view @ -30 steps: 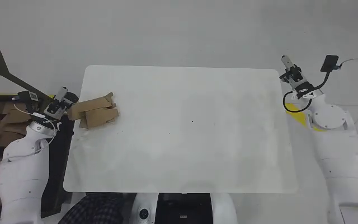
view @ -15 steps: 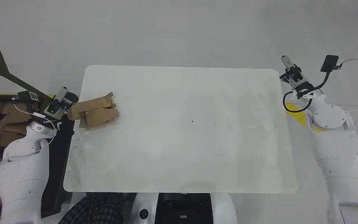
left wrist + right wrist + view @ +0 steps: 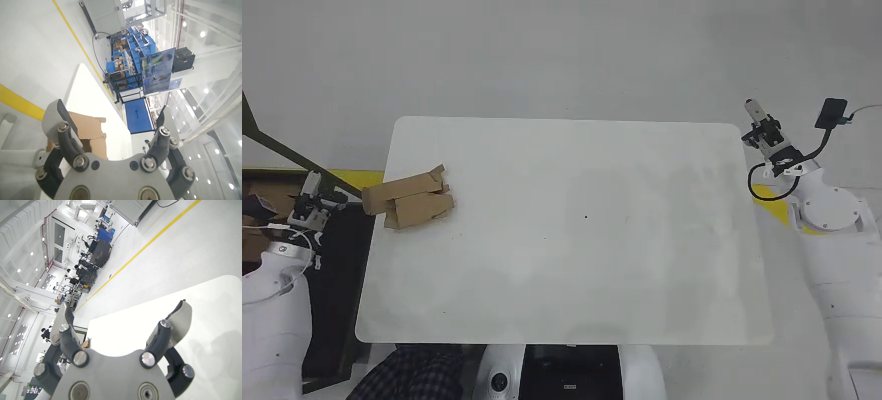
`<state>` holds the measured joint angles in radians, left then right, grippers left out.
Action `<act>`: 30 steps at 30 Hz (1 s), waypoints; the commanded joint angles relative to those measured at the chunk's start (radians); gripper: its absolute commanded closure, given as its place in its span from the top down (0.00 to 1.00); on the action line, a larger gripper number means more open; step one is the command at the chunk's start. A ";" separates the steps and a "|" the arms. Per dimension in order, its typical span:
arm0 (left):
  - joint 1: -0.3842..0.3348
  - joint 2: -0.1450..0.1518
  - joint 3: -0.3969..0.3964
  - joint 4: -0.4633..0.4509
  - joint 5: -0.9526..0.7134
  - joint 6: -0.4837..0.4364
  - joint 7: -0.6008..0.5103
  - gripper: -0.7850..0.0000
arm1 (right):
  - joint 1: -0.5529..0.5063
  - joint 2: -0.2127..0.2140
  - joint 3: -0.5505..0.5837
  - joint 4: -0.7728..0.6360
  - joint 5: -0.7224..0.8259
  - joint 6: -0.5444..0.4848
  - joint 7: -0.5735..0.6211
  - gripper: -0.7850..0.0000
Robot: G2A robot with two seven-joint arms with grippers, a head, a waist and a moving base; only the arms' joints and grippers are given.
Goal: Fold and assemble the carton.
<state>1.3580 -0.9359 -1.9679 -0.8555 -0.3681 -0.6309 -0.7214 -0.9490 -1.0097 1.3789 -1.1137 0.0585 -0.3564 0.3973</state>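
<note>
Carton (image 3: 412, 198) lies unassembled at the table (image 3: 592, 260) edge; left fingers (image 3: 63, 113) and right fingers (image 3: 182, 313) both released.

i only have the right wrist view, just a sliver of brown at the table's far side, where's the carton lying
observer: The carton lies on the table at its left edge, in the far half.
operator: is the left arm holding it
observer: No. The left arm is off the table beside that edge, apart from the carton.
operator: its jaws open or shut
observer: Open in the left wrist view, with nothing between them.
</note>
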 commanded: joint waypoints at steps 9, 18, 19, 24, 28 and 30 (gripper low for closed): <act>-0.117 -0.007 0.085 0.205 0.107 0.006 0.041 1.00 | 0.000 0.000 0.000 0.000 0.000 0.000 0.000 1.00; -0.236 -0.018 0.171 0.359 0.251 -0.021 0.140 1.00 | 0.000 0.000 0.000 0.000 0.000 0.000 0.000 1.00; -0.248 -0.018 0.177 0.372 0.264 -0.025 0.146 1.00 | 0.000 0.000 0.000 0.000 0.000 0.000 0.000 1.00; -0.291 -0.015 0.194 0.423 0.302 -0.042 0.156 0.80 | 0.000 0.000 0.000 0.000 0.000 0.000 0.000 1.00; -0.310 -0.012 0.199 0.449 0.312 -0.052 0.142 0.73 | 0.000 0.000 0.000 0.000 0.000 0.000 0.000 1.00; -0.318 -0.009 0.200 0.462 0.311 -0.058 0.125 0.68 | 0.000 0.000 0.000 0.000 0.000 0.000 0.000 1.00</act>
<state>1.0432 -0.9464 -1.7681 -0.3999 -0.0554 -0.6860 -0.5883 -0.9490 -1.0097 1.3789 -1.1137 0.0585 -0.3564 0.3973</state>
